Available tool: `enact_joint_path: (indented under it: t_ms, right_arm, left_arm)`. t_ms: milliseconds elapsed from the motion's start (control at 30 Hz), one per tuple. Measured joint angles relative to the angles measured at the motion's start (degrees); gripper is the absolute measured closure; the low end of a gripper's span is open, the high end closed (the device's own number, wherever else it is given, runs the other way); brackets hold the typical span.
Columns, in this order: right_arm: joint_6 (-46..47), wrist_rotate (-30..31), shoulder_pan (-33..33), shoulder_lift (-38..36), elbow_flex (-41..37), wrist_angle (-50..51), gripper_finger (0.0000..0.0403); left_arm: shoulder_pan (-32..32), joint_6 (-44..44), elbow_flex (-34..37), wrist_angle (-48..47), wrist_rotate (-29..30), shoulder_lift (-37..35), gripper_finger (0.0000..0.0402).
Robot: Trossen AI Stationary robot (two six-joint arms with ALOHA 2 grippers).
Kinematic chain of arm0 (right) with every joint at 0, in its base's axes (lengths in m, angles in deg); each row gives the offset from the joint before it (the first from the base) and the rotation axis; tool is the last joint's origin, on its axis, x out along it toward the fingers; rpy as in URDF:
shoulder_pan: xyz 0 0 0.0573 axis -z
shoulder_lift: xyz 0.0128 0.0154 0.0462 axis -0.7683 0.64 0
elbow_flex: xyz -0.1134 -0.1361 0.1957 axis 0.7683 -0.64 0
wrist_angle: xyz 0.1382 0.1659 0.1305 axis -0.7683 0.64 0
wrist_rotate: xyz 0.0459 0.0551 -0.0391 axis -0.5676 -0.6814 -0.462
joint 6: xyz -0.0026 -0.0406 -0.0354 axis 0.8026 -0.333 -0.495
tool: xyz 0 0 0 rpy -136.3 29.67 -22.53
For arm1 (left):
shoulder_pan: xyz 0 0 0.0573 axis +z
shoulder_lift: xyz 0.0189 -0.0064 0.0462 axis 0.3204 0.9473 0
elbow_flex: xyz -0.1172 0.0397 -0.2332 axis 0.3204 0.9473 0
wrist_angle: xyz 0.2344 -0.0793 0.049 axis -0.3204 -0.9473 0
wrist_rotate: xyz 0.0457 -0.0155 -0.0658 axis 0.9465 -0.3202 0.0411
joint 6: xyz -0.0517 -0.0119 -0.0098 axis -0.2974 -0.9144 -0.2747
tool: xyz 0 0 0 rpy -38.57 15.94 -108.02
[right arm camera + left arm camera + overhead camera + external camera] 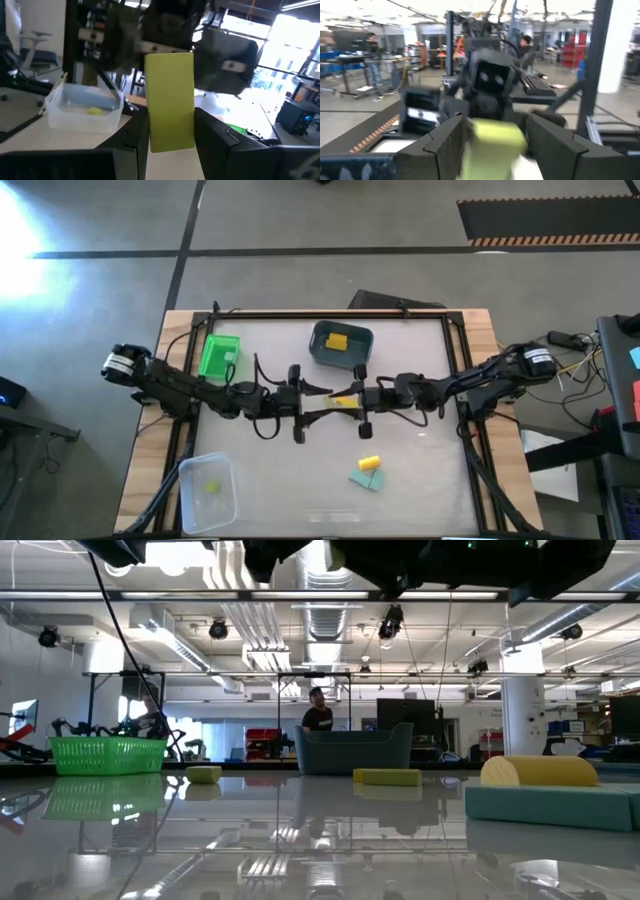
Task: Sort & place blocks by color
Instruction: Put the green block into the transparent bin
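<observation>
Both grippers meet over the table's middle, fingertips facing. A yellow-green bar block [342, 401] is in the air between them. My right gripper [171, 145] is shut on it. My left gripper [495, 150] is open, with its fingers on either side of the bar's other end [495, 142]. A yellow block [369, 463] lies against teal blocks [366, 479] on the table nearer the near edge. In the low view, two more lime blocks [203, 774] [387, 777] rest on the table. My right gripper pinches the bar's near end [171, 137] between its two fingers. It comes level from the table's right side, with the fingers along the bar. The bar is lifted clear and sticks straight out past the fingertips toward the left gripper.
A bright green bin [218, 355] stands far left. A dark teal bin [340, 345] at the far middle holds a yellow block [337, 342]. A clear tub [205, 490] at the near left holds a lime piece [212, 487]. People stand in the room behind.
</observation>
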Motion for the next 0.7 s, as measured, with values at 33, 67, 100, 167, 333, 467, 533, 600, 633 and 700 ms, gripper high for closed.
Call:
enact_joint_path:
  t_ms: [33,67,100,167,333,467,533,600,633,700]
  right_arm:
    - [-0.6,0.1,0.0,0.8,0.5,0.0,0.0293]
    - [-1.0,0.3,0.1,1.5,1.0,0.0,0.0293]
    - [-1.3,0.3,0.2,2.0,1.3,0.0,0.0293]
    - [-1.5,0.2,0.6,2.6,1.8,-0.6,0.0293]
    - [-1.4,0.1,1.9,1.9,1.8,-0.6,0.0293]
    - [-1.4,0.1,2.1,1.7,1.8,-0.8,0.0293]
    - [-1.0,-0.1,2.3,1.8,1.8,-0.7,0.0293]
    - [-0.2,0.0,2.7,1.8,1.8,-0.7,0.0293]
    - [0.0,-0.2,2.9,1.8,1.8,-0.7,0.0293]
    - [0.6,-0.5,3.4,1.8,1.8,-0.5,0.0293]
  left_arm:
    - [0.0,0.0,0.0,0.0,1.1,0.0,0.0204]
    - [0.1,0.0,0.0,-0.2,1.5,0.0,0.0204]
    - [0.2,0.1,0.1,-0.2,1.7,0.0,0.0204]
    - [0.2,0.1,0.2,-0.5,2.2,0.0,0.0204]
    - [0.2,0.1,0.3,-0.8,2.4,0.0,0.0205]
    - [0.2,0.1,0.3,-1.6,4.5,0.0,0.0237]
    - [0.2,0.7,0.3,-2.0,5.5,0.0,0.0266]
    - [0.3,1.4,0.4,-2.2,5.9,0.0,0.0281]
    - [0.3,1.3,0.4,-2.2,6.3,0.0,0.0281]
    - [0.4,1.0,0.4,-2.2,7.1,0.0,0.0281]
